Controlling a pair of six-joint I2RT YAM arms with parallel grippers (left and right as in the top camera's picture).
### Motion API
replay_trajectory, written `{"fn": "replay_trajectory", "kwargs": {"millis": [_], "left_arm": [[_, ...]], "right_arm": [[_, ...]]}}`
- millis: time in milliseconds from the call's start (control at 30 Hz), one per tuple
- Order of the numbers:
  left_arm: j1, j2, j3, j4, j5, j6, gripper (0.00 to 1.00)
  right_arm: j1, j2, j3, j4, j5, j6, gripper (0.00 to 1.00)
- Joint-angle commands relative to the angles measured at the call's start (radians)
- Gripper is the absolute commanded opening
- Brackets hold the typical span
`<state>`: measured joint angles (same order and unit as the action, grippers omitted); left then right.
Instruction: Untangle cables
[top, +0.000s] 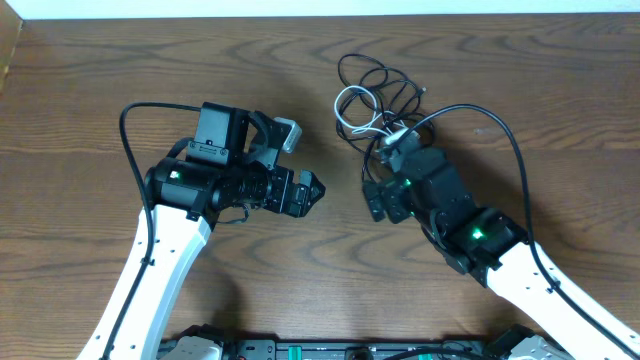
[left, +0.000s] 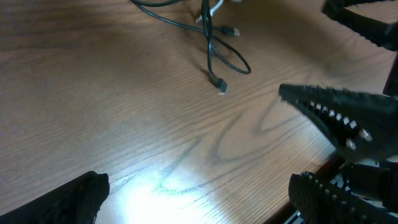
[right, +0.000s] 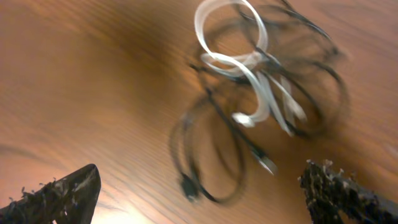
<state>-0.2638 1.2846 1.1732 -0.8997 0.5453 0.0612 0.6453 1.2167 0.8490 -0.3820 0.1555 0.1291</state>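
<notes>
Overhead: right arm (top: 470, 225) angles toward cables (top: 375, 95) (jaws apart).

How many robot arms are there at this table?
2. The left arm extends from the lower left; the right arm extends from the lower right, ending beside the cables. No others show.

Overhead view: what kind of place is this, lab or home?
Probably a robot lab bench: a left arm and right arm rise from one edge of a wood-grain table, with a tangle of thin black and white cables lying on it.
</notes>
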Motion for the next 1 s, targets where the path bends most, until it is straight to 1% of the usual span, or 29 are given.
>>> {"fn": "replay_trajectory", "kwargs": {"millis": [0, 67, 133, 200, 300, 333, 367, 400, 433, 500, 533, 600, 667, 767, 900, 967], "left_arm": [[0.003, -0.005, 0.015, -0.009, -0.023, 0.021, 0.98], [0.003, -0.005, 0.015, -0.014, -0.023, 0.021, 0.98], [0.003, -0.005, 0.015, -0.02, -0.023, 0.021, 0.98], [0.003, -0.005, 0.015, -0.024, -0.022, 0.021, 0.98], [0.002, -0.005, 0.015, -0.027, 0.0, 0.021, 0.98], [0.002, -0.005, 0.015, -0.028, 0.007, 0.02, 0.98], [0.002, -0.005, 0.015, -0.029, 0.014, 0.02, 0.98], [0.002, -0.005, 0.015, -0.032, 0.016, 0.02, 0.97], [0.002, -0.006, 0.015, -0.037, 0.015, 0.02, 0.98], [0.002, -0.006, 0.015, -0.045, 0.015, 0.021, 0.98], [0.002, -0.006, 0.015, -0.047, 0.015, 0.021, 0.98], [0.002, -0.006, 0.015, -0.05, 0.015, 0.021, 0.98], [0.002, -0.006, 0.015, -0.053, 0.015, 0.021, 0.98], [0.002, -0.006, 0.015, -0.061, 0.015, 0.021, 0.98], [-0.016, -0.006, 0.015, -0.066, 0.015, 0.021, 0.98], [-0.033, -0.006, 0.015, -0.065, 0.015, 0.021, 0.98]], "right_arm": [[-0.009, -0.027, 0.007, -0.037, 0.335, 0.119, 0.99], [-0.024, -0.026, 0.007, -0.041, 0.429, 0.151, 0.99], [-0.055, -0.024, 0.007, -0.027, 0.421, 0.161, 0.99], [-0.097, -0.018, 0.007, 0.002, 0.354, 0.183, 0.99], [-0.172, 0.019, 0.007, 0.085, 0.181, 0.225, 0.99], [-0.198, 0.037, 0.007, 0.116, 0.124, 0.262, 0.94], [-0.224, 0.057, 0.007, 0.146, 0.071, 0.312, 0.84], [-0.249, 0.08, 0.007, 0.179, 0.02, 0.374, 0.79], [-0.271, 0.105, 0.007, 0.214, -0.03, 0.432, 0.79], [-0.303, 0.153, 0.007, 0.294, -0.129, 0.516, 0.86], [-0.312, 0.175, 0.007, 0.336, -0.173, 0.531, 0.99], [-0.318, 0.224, 0.007, 0.445, -0.243, 0.534, 0.99], [-0.316, 0.255, 0.007, 0.515, -0.262, 0.56, 0.99], [-0.317, 0.305, 0.008, 0.621, -0.271, 0.639, 0.99], [-0.316, 0.367, 0.008, 0.726, -0.27, 0.769, 0.99], [-0.316, 0.392, 0.007, 0.752, -0.271, 0.79, 0.99]]}}
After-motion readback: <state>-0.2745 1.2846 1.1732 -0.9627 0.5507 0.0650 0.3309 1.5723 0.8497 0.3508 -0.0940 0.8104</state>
